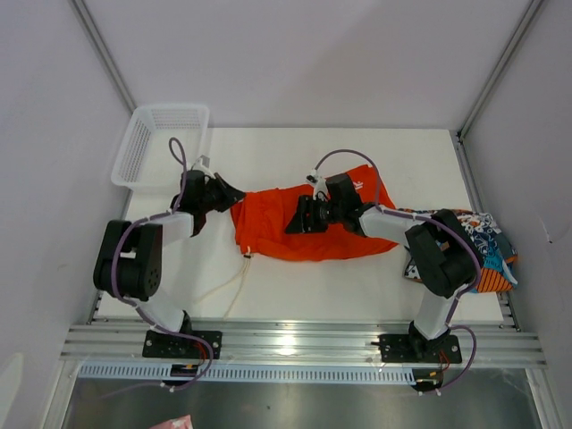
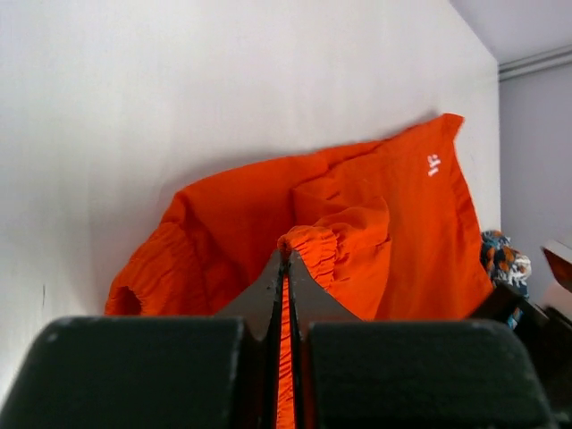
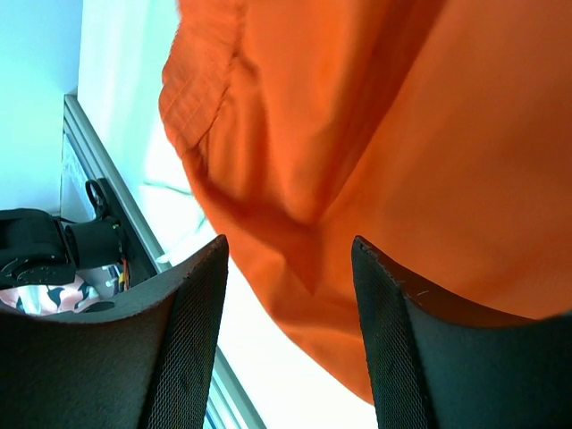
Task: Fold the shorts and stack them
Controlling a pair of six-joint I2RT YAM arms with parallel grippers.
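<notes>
Now: left gripper [image 2: 286,261] is clamped on the gathered left edge of the orange shorts [image 1: 273,228], which lie mid-table with their long axis left-right. Right gripper [image 3: 290,268] is over their middle, jaws apart, holding nothing. Print shorts [image 1: 487,246] lie far right.

printed shorts [image 1: 490,239] partly hidden behind right arm [image 1: 438,255], orange shorts' [image 2: 357,232] white mark [image 2: 433,164] unreadably small

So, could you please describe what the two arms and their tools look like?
The left arm and right arm have black joint housings, white link sections and looping purple cables. The left tool and right tool are black, with wedge-shaped fingers, mesh-textured on the right one.
</notes>
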